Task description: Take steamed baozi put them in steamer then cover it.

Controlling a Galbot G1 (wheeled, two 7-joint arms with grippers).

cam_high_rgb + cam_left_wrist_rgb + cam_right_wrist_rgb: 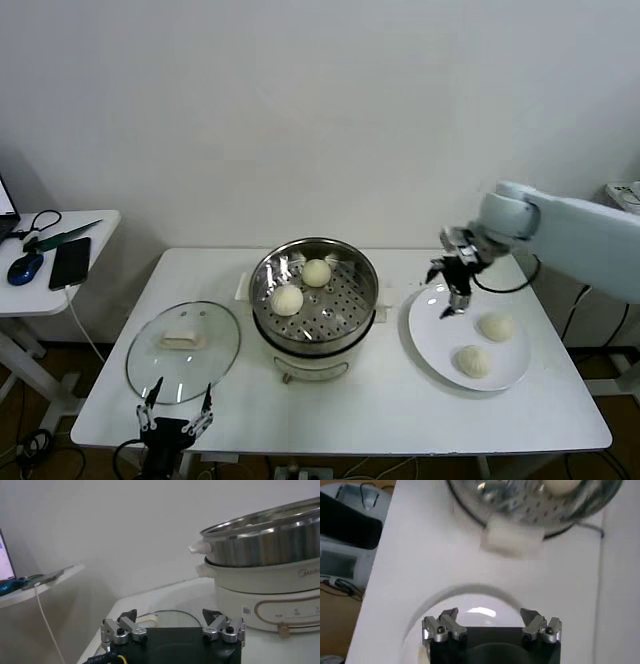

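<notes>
steamer (315, 297) open-topped with bare floor beside 2 baozi (300, 287), cover (184, 350) lying clear left of it

Other things around the white counter (390, 410)

A round white plate (436, 338) sits on it. On the little side counter (60, 290) lie a black phone (70, 262) and a blue mouse (24, 267).

Cream-white baozi (288, 299) lie in the shiny steel steamer (345, 308) with its hole-dotted floor and cream base, beside a clear cover (183, 350) and white plate (432, 335).
</notes>
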